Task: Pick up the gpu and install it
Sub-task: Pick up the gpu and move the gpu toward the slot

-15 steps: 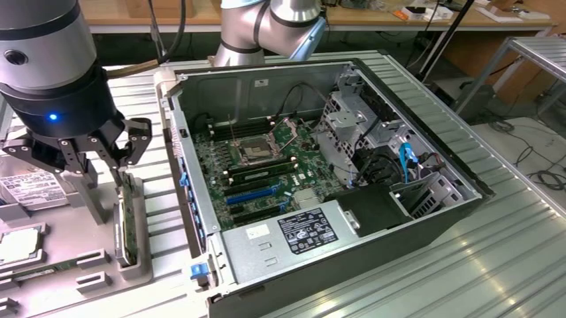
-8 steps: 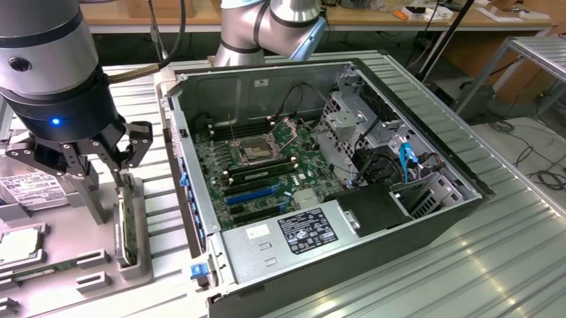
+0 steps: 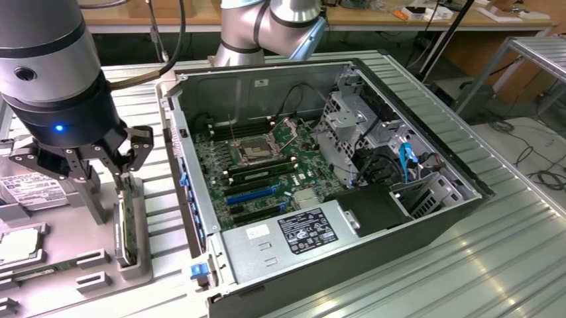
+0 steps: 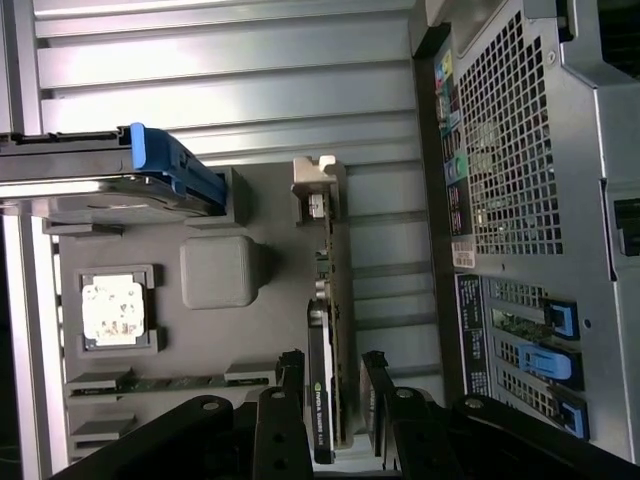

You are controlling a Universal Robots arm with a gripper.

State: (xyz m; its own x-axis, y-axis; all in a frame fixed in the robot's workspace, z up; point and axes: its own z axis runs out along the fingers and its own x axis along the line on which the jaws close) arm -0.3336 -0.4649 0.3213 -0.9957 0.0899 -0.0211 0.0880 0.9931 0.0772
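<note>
Currently, the robot's hand (image 4: 332, 365) hangs released over the gpu (image 4: 330, 300), fingers spread to either side of the card.
Picking up looks like the step in hand: the gpu stands on edge in a grey parts holder (image 4: 260, 330) on the desk (image 3: 460, 265), beside the open computer case (image 3: 372, 73). A grasp would likely call for a square squeeze on the flat faces. The card's lower edge is sunk in its slot, and finger contact is unclear.
</note>
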